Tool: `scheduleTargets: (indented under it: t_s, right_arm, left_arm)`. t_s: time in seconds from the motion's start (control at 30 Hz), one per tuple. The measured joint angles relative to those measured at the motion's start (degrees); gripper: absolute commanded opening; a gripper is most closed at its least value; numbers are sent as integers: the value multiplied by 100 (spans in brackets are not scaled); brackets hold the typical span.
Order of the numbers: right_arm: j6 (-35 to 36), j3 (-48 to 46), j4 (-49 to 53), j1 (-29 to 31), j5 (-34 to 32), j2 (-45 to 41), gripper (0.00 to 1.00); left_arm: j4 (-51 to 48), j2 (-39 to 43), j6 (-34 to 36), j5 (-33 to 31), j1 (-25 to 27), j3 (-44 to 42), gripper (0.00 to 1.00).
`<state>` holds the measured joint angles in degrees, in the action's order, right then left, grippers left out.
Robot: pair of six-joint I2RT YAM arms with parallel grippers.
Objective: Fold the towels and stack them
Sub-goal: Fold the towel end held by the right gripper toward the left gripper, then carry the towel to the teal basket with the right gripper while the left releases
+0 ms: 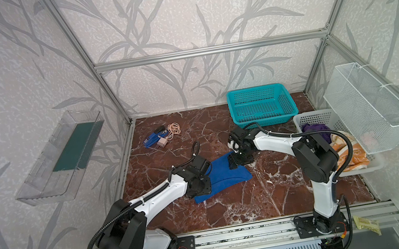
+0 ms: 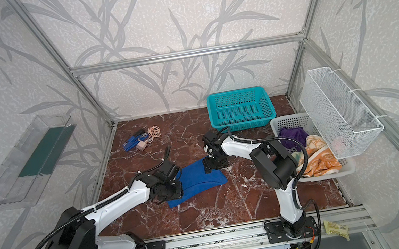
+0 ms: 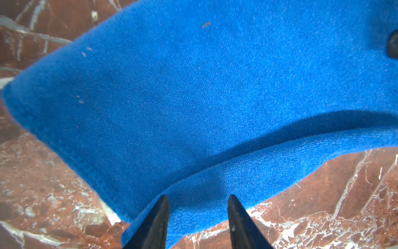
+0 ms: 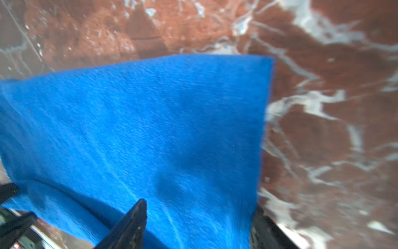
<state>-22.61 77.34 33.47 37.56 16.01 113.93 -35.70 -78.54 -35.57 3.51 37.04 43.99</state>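
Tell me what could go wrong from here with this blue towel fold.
The top layer of the blue towel arches up off the lower one, so the fold may spring open or settle crooked.
The left claw and right claw both stand open over its edges; pulling away could drag the cloth.
The right elbow sits close by the white basket; its cable might snag the orange towel.

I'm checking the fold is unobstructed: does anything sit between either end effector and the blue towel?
Nothing visible does. The left end effector and right end effector both sit directly over the blue towel, and only cloth and, on the left, some bare tabletop show between their parted jaws.
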Motion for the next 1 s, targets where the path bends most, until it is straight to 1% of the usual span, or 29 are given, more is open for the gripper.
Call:
scheduleTargets:
  t_s: [0.07,0.1,0.17,0.2,0.33,0.43,0.57,0.67,0.77,0.87,1.0]
  right_arm:
    - [-28,90,-37,101,-17,103,24]
    - [-39,136,-44,144,-17,164,15]
    - [-52,201,-57,197,-70,225,4]
    - [-37,256,-17,221,-118,234,0]
    - [33,603,208,269,-433,240,0]
    - [157,1091,415,286,-758,240,0]
    - [396,1969,756,236,-1126,243,0]
    - [586,2800,977,138,-1333,367,0]
    - [761,3838,1244,-26,-1488,782,0]
    - [922,5198,1672,-234,-1641,1532,0]
    - [1088,7860,2570,-568,-1786,2970,0]
  left_arm:
    - [-26,-59,0,-101,-15,162,47]
    - [-28,-101,4,-144,-39,262,47]
    - [-26,-188,22,-223,-94,463,47]
    - [-26,-238,42,-245,-153,568,47]
    - [-2,-411,133,-262,-457,909,47]
    - [107,-514,216,-258,-732,1156,47]
    - [422,-732,363,-260,-1025,1648,47]
    - [632,-1045,457,-260,-1189,2232,47]
    - [841,-1464,551,-258,-1287,2874,47]
    - [977,-1871,625,-243,-1338,3405,47]
    - [1154,-2347,710,-72,-1397,3816,47]
